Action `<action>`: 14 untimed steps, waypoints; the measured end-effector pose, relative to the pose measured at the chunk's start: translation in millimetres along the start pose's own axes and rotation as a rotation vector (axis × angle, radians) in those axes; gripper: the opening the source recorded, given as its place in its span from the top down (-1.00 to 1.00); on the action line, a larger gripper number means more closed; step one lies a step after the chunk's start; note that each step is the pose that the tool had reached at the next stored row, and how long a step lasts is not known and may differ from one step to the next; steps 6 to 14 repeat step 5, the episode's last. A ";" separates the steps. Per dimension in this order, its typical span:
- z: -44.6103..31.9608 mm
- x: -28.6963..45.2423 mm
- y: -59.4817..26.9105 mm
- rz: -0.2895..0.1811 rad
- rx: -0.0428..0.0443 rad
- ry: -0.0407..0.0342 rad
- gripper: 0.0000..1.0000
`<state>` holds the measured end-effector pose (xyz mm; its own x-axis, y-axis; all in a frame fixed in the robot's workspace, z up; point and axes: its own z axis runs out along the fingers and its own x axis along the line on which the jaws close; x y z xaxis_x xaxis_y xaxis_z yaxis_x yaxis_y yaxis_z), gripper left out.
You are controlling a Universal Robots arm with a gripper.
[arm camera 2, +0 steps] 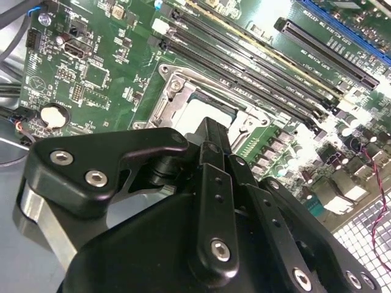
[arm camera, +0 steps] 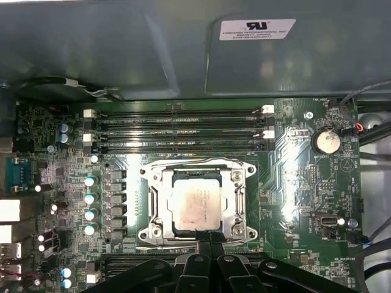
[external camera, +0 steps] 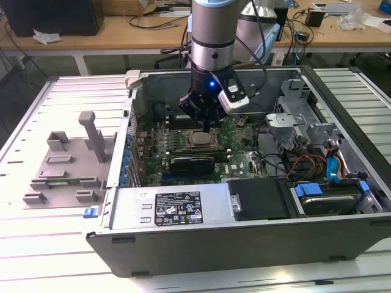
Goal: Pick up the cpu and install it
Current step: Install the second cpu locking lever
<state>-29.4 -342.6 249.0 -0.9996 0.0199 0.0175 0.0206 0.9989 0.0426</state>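
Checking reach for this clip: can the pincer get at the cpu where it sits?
Probably yes. The pincer hangs just over the cpu, which lies face-up inside the open socket frame, with nothing lying over it.

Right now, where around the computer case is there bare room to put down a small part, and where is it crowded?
Bare slatted table lies in front of the grey fixture, and beyond it beside the case. Inside the case it is crowded: the gripper hangs just over the cpu in its socket, and cables fill the exterior view's right.

Silver square cpu (arm camera: 197, 204) flat inside socket frame (arm camera: 197, 170)
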 end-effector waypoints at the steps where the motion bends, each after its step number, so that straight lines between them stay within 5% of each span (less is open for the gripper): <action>1: 0.0 0.0 0.0 0.000 0.0000 0.0000 0.79; 14: 0.0 0.0 0.2 -0.003 0.0000 0.0001 0.79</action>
